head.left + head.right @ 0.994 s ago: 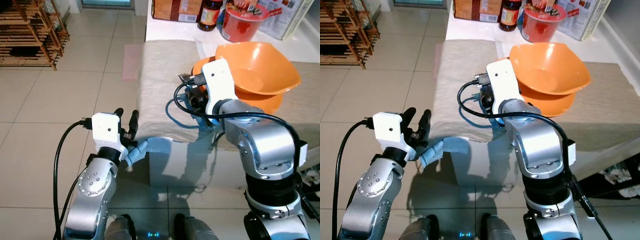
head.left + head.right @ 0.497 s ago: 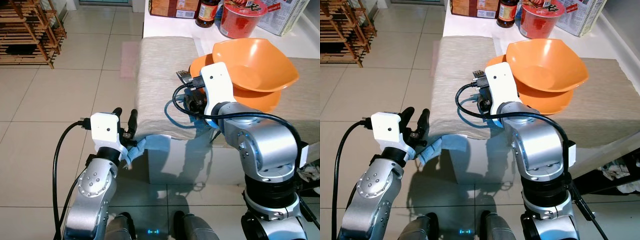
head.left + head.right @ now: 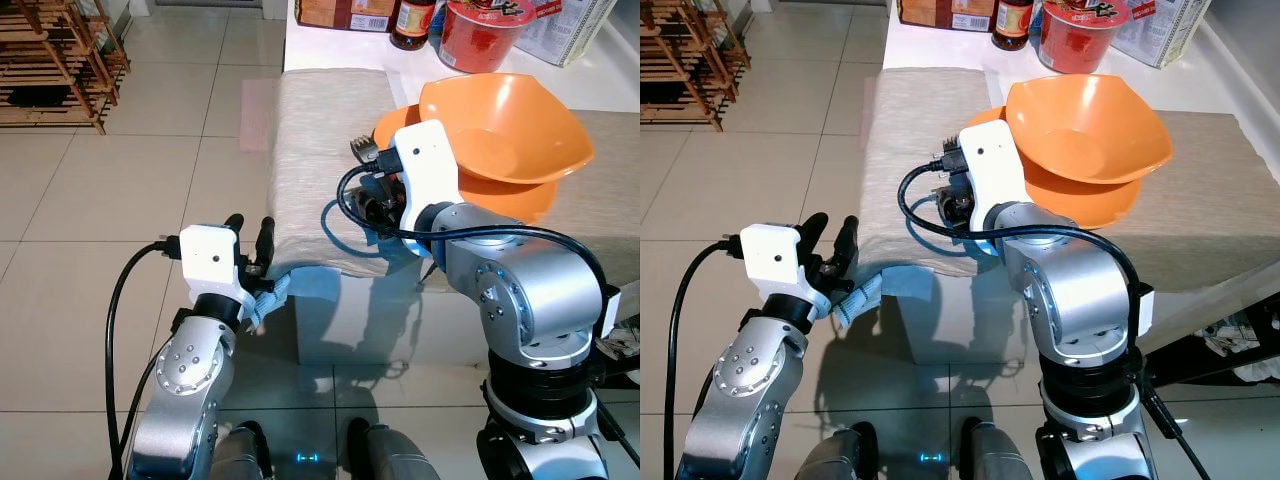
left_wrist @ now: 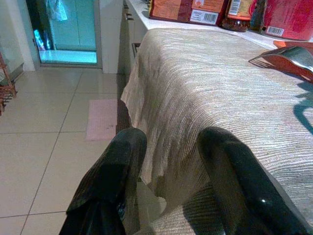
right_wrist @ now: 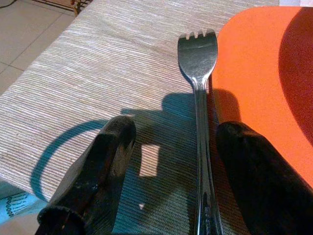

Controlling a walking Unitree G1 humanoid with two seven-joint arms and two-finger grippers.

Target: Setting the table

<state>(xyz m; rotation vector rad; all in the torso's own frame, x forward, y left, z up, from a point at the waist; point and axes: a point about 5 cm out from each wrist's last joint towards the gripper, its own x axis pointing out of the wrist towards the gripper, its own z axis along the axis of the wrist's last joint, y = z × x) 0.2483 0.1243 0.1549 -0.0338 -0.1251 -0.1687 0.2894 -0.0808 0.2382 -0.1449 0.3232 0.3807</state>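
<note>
Setting the table: a fork (image 5: 198, 98) lies flat on the beige cloth (image 3: 320, 150), just beside the orange plate (image 5: 254, 83). In the right wrist view it sits between the right gripper (image 5: 183, 171) fingers, nearer one finger than the other, neither visibly touching it. Fingers spread wide, holding nothing. The fork's long axis runs along the fingers, tines pointing away from the gripper, handle toward the wrist. An orange bowl (image 3: 505, 125) sits on the plate. Left gripper (image 3: 250, 240) hovers at the cloth's hanging corner w/ fingers apart, gripping nothing; a blue-grey tag (image 3: 270, 297) hangs just below it.
</note>
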